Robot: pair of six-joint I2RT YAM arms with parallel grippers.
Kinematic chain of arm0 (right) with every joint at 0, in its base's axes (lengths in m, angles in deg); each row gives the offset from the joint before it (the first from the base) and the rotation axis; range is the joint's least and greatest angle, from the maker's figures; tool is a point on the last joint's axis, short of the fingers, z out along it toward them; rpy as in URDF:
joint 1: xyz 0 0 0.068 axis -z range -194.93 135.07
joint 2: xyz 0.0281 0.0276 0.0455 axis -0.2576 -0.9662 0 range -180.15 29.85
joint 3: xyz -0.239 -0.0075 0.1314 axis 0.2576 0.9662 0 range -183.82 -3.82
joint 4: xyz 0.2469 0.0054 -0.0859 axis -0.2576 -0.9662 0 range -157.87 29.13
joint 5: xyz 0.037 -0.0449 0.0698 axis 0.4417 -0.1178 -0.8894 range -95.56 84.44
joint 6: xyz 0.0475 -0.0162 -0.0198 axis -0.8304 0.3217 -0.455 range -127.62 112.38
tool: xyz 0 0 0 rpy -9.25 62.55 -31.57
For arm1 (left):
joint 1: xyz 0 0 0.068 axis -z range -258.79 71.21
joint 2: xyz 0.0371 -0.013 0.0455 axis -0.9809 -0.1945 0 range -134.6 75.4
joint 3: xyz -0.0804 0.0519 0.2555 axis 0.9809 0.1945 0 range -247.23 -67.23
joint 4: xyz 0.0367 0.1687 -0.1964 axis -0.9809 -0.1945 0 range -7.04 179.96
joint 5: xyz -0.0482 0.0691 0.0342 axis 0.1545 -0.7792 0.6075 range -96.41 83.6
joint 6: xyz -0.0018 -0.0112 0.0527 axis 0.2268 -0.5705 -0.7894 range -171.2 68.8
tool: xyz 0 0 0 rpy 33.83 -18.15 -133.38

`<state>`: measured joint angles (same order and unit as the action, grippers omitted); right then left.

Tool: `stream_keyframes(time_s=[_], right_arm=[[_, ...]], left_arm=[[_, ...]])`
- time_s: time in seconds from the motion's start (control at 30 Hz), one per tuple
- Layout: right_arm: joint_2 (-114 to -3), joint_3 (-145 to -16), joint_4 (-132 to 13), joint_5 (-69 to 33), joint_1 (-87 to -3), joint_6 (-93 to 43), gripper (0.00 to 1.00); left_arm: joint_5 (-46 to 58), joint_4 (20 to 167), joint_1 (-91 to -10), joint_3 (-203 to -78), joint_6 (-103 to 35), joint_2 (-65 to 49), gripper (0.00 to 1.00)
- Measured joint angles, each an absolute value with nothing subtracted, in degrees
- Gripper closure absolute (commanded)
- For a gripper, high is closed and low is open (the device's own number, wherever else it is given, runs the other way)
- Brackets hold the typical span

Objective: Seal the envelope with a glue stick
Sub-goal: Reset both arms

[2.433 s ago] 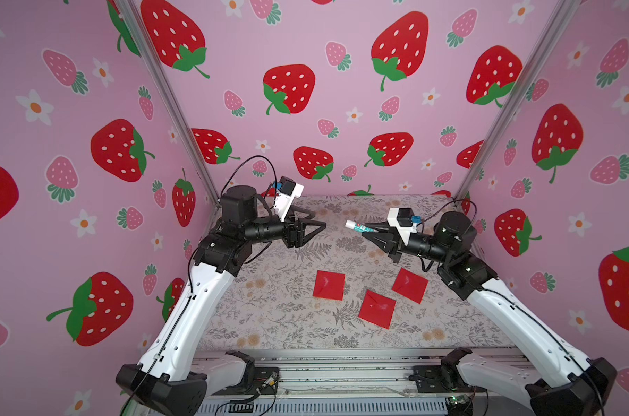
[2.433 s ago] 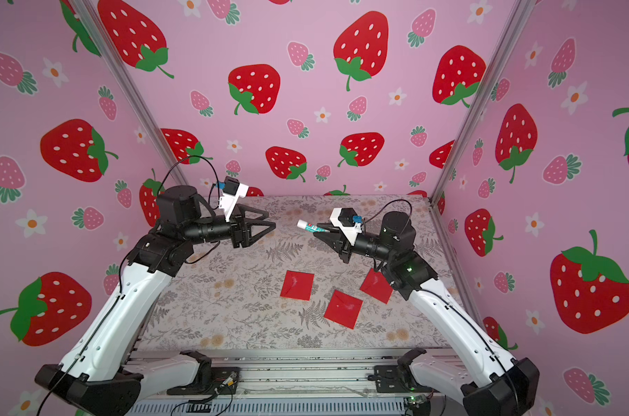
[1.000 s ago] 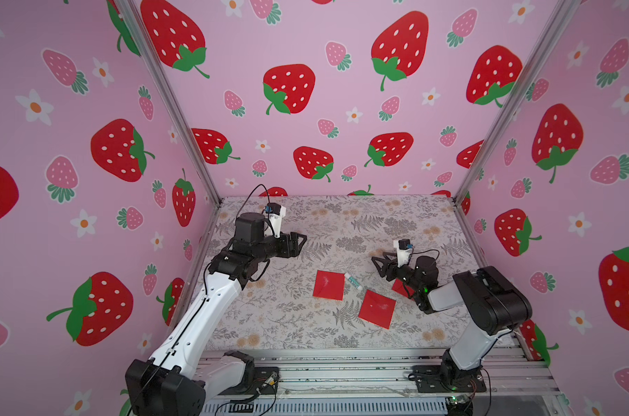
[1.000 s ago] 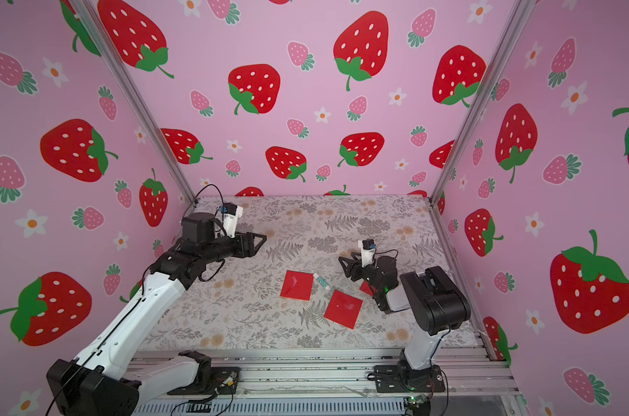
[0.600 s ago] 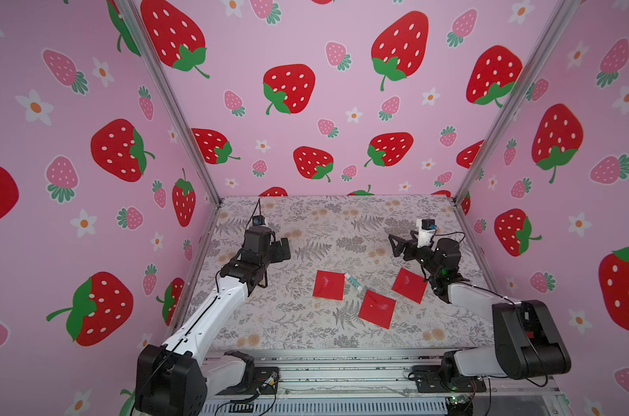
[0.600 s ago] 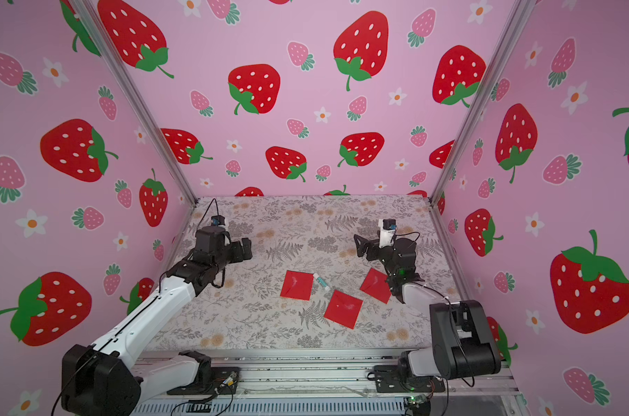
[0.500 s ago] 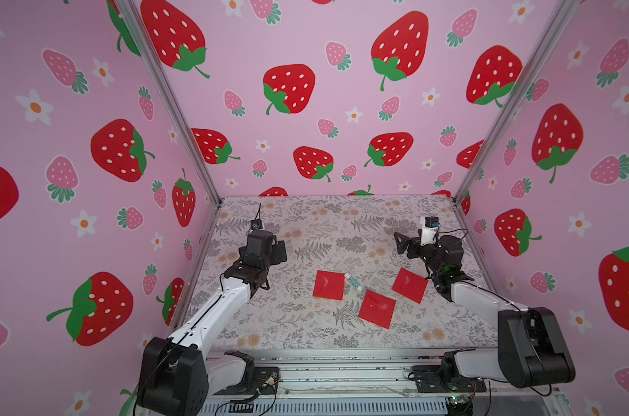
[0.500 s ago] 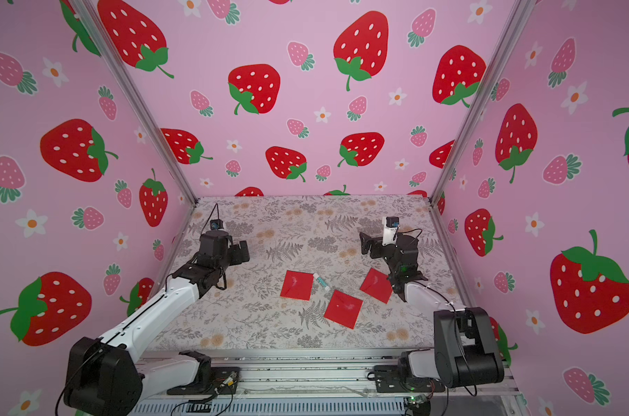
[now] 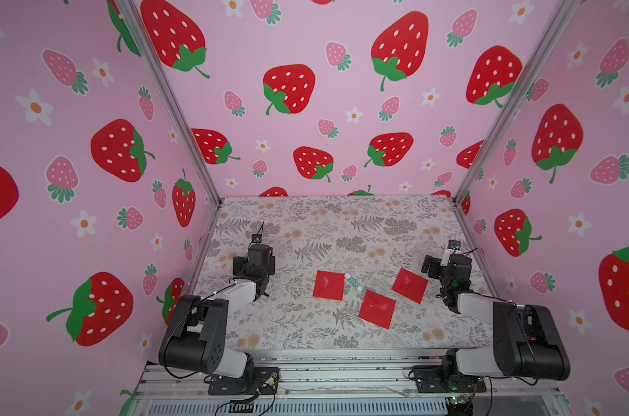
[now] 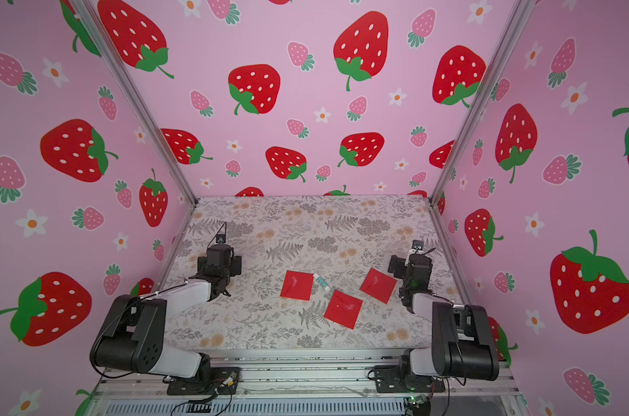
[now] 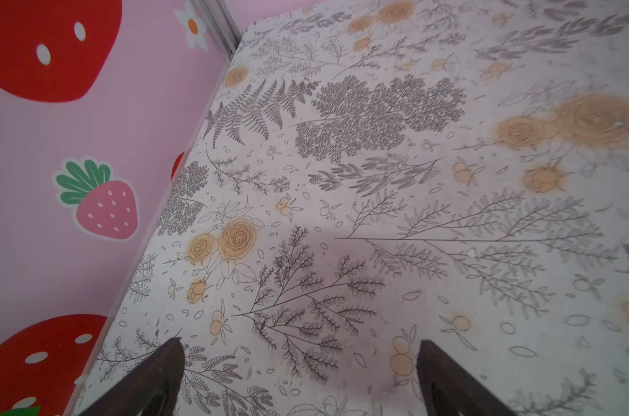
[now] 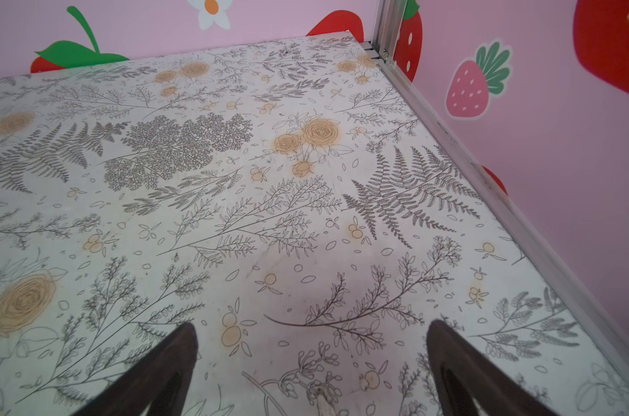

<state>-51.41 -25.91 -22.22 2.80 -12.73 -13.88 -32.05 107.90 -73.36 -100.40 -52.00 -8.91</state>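
Note:
Three red square envelopes lie flat on the floral table in both top views: a left one, a near one and a right one. The glue stick, white with a teal band, lies on the table between the left and near envelopes. Nothing touches it. My left gripper hangs open just over bare table at the left side. My right gripper is open over bare table at the right side, just right of the right envelope. Neither wrist view shows envelopes or glue stick.
Pink strawberry walls close in the table on three sides, with aluminium posts at the back corners. The left wall is near the left gripper and the right wall's metal rail near the right one. Both arms are folded low at the table's front corners.
The right gripper held the glue stick in the air, then left it on the table. Both arms drew back and folded down to the table's sides. Both grippers opened wide.

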Motion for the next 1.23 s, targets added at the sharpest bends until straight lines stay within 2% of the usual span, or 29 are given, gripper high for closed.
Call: stream_keyframes(time_s=[0.2,0.5,1.23], right_arm=[[-58.95,-23.20,-9.28,0.20,-12.73,-13.86,0.01],[-60.39,-26.94,-9.67,0.05,-12.93,-13.95,0.01],[-60.39,-27.79,-11.47,0.92,-13.39,-13.88,0.01]], left_arm=[[-20.40,117.67,-77.07,-97.80,-50.80,-9.00,0.01],[-11.88,128.88,-77.95,-94.32,-49.99,-12.60,0.00],[-9.65,133.42,-78.03,-92.86,-50.12,-13.26,0.00]])
